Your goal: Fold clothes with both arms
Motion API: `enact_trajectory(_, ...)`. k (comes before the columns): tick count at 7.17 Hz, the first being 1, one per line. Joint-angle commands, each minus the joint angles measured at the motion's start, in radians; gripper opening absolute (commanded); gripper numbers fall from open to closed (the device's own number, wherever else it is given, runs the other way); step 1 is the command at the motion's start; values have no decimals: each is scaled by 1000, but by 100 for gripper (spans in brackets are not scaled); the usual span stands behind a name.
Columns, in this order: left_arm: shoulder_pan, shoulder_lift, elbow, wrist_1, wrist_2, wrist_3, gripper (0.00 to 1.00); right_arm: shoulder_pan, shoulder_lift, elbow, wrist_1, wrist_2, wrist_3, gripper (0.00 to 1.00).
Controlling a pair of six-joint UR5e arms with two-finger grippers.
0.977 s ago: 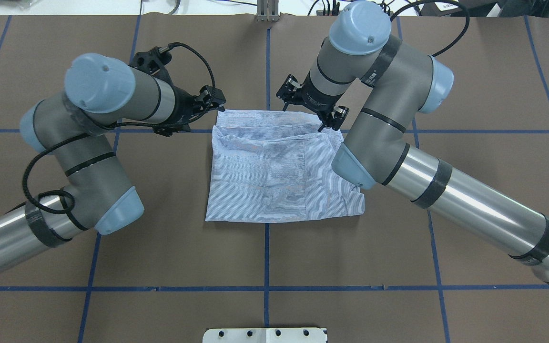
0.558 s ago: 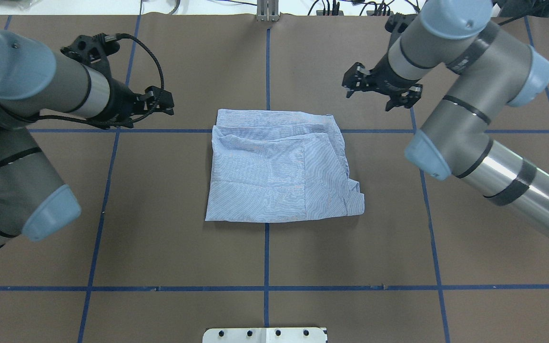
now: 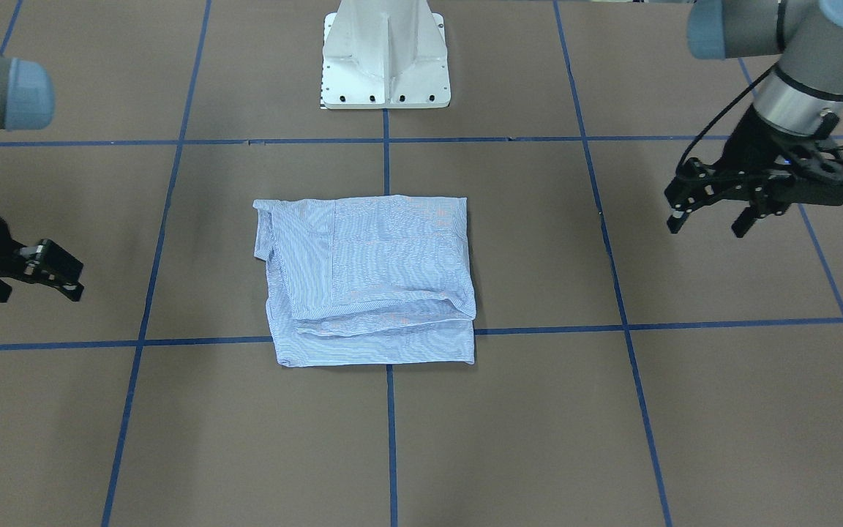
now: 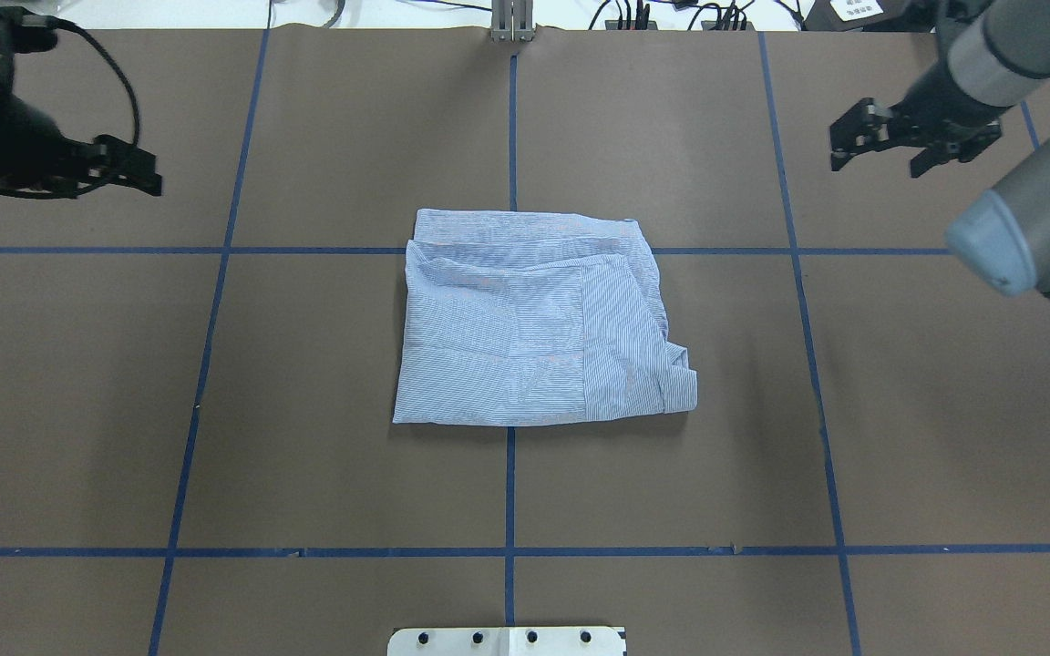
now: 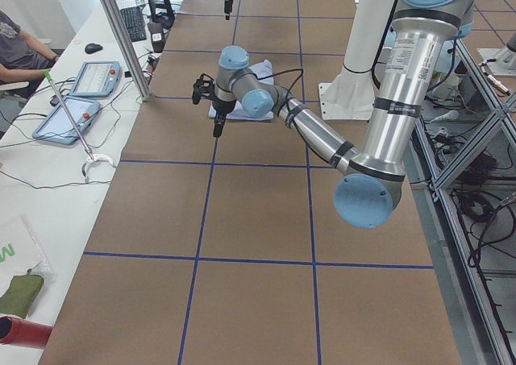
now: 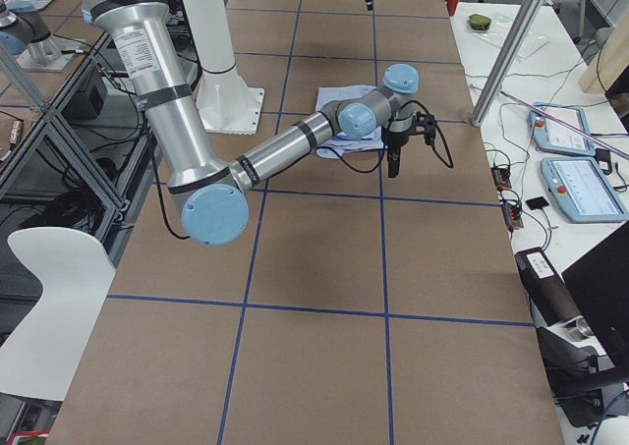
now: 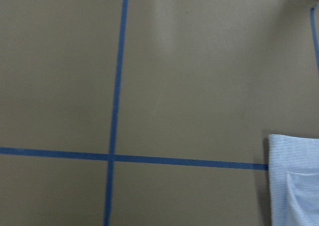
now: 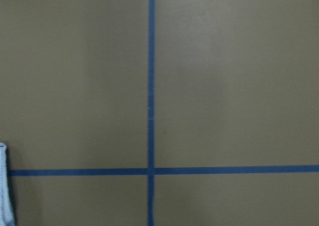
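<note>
The clothes are one light blue striped shirt (image 4: 534, 319), folded into a rough square at the middle of the table, also seen in the front view (image 3: 370, 278). It lies flat and nothing touches it. My left gripper (image 4: 149, 178) hovers far to its left, open and empty, its fingers spread in the front view (image 3: 707, 225). My right gripper (image 4: 879, 166) hangs far to the shirt's right, open and empty (image 3: 37, 293). The left wrist view catches one shirt corner (image 7: 299, 181). The right wrist view shows only a sliver of shirt (image 8: 2, 186).
Brown table cover (image 4: 352, 456) carries a grid of blue tape lines (image 4: 510, 547). The white pedestal base (image 3: 385, 58) stands at the robot's side. Benches with tablets (image 5: 93, 79) run beyond the far edge, where a person (image 5: 16, 47) sits.
Both arms have swung outward from the shirt's far edge, left gripper to the left, right gripper to the right. The shirt has stayed where it was.
</note>
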Motion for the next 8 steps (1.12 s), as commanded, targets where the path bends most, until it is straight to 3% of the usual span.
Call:
enact_trajectory(1,-174,122,5,13,-50,404,100,143,-146,-15,-6,72,-324,100)
enact_trajectory(4,-317,286,10,16,-63,637,100,257,-311,-29,-4,77,-587,100)
enact_trajectory(5,-331,336,31,1,-95,637,100,280,-333,-30,-6,136,-590,100)
enact_trajectory(8,-378,326,71,-92,-112,587,100,343,-397,-37,7,130,-587,100)
